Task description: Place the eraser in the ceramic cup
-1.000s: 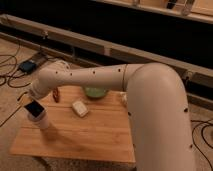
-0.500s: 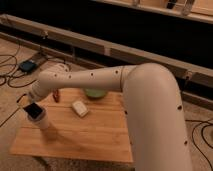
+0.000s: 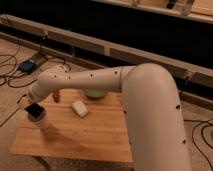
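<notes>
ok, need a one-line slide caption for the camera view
Arm reaches across the wooden table, gripper at the ceramic cup with the black eraser at its rim.

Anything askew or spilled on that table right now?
Nothing spilled or toppled. The only odd bit: the eraser sits tilted across the rim of the ceramic cup at the table's left edge, not down inside. The gripper is directly above it. The green bowl and whitish block look undisturbed.
</notes>
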`<state>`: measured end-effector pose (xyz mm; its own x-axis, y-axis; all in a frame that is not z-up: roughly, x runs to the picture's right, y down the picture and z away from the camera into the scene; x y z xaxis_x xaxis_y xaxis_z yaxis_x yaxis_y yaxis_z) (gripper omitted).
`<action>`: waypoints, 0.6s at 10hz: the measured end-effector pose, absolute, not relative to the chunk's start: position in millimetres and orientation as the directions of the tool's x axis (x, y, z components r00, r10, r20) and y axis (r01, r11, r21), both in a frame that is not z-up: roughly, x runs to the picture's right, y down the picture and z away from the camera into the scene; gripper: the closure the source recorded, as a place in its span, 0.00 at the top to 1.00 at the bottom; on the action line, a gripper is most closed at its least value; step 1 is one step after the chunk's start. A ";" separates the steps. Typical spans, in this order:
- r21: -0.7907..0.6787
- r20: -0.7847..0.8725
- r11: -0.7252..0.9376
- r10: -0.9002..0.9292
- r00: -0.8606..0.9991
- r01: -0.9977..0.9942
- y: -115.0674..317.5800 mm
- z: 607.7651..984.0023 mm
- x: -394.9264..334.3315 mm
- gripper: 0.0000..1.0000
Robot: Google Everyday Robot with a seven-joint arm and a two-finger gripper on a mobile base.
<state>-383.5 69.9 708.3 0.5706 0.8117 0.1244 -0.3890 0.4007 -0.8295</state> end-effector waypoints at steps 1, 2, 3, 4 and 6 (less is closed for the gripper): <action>-0.830 0.124 0.400 0.812 0.571 -0.389 70.1 708.6 -383.7 0.75; -0.830 0.123 0.399 0.812 0.570 -0.389 70.3 709.1 -383.8 0.75; -0.830 0.124 0.400 0.811 0.571 -0.388 70.2 709.2 -383.7 0.75; -0.831 0.123 0.400 0.810 0.573 -0.386 70.7 709.3 -382.9 0.75; -0.832 0.122 0.398 0.811 0.572 -0.387 69.6 709.1 -381.0 0.75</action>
